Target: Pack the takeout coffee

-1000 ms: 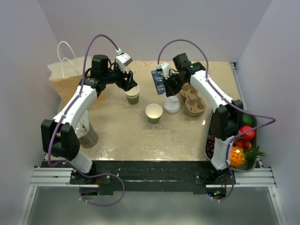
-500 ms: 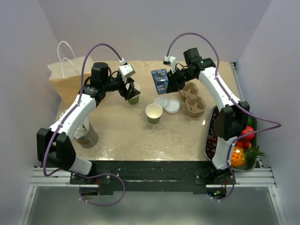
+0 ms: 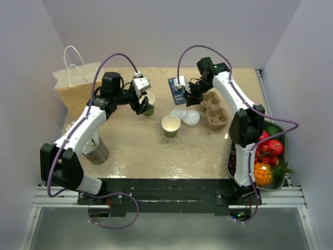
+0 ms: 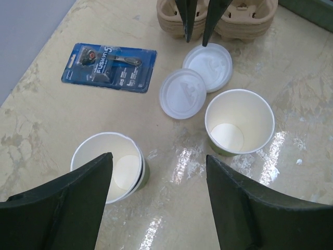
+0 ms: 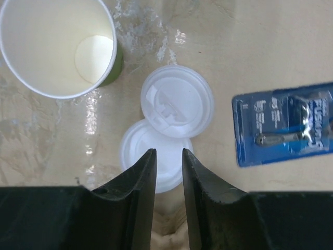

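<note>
The takeout coffee shows in no view; no cup here wears a lid. Two olive-green paper cups stand open: one mid-table, the other just behind it to the left. Two white lids lie loose and overlapping on the table. My left gripper is open high above the table, with the left cup by its left finger and the other cup ahead on the right. My right gripper hovers over one lid, jaws slightly apart with nothing between them.
A cardboard cup carrier sits right of the lids. A blue razor pack lies behind them. A brown paper bag stands at the far left. A metal cup is near the left arm, a fruit bowl at the right edge.
The right gripper, shut low by the lids a second ago, parted its jaws. A second lid now shows beside the first. The left gripper moved a little toward the front.
</note>
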Controlling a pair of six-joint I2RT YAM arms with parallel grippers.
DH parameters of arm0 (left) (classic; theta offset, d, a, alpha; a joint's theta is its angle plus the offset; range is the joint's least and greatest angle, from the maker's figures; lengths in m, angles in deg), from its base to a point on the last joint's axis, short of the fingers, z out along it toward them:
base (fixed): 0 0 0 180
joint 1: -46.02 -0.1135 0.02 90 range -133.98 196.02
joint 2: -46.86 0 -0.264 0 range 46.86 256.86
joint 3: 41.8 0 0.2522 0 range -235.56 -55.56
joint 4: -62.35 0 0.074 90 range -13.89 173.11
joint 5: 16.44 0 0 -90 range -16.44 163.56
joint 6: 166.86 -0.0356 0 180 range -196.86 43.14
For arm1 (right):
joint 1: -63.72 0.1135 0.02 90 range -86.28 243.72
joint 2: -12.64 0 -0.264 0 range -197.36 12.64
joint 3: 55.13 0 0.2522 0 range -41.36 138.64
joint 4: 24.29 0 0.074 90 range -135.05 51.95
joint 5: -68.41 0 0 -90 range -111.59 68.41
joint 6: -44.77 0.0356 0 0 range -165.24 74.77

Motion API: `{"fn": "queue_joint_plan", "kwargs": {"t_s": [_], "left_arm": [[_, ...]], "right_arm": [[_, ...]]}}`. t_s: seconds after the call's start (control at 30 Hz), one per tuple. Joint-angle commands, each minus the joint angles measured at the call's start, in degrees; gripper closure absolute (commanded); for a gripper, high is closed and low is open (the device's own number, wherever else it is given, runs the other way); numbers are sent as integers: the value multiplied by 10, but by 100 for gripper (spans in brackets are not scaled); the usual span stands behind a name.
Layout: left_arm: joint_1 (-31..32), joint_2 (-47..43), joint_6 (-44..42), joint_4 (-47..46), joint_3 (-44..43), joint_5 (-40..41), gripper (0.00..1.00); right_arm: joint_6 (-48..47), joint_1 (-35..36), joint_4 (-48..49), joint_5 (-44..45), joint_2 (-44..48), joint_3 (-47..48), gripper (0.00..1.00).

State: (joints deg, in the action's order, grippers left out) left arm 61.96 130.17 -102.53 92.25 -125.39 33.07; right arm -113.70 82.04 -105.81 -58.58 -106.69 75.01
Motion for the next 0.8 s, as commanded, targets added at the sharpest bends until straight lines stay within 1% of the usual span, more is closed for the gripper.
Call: {"fn": "queue_joint_plan", "kwargs": {"t_s": [0.0,0.1,0.17,0.33,0.5,0.77], "left_arm": [[1,-21,-27,10,-1,7,24],[1,-22,-24,6,0,20,24],[1,-25,-18,2,6,26,24],[1,-35,-10,-15,23,38,24],[1,-40,3,-25,36,38,24],[1,-31,12,-31,30,36,24]], "right_arm": [[-217,21,-149,13,-63,49,70],[-249,36,-139,42,-67,25,69],[-252,44,-121,49,-66,17,68],[-269,56,-124,74,-82,31,68],[-294,62,-137,98,-93,25,68],[-284,64,-118,112,-109,23,67]]}}
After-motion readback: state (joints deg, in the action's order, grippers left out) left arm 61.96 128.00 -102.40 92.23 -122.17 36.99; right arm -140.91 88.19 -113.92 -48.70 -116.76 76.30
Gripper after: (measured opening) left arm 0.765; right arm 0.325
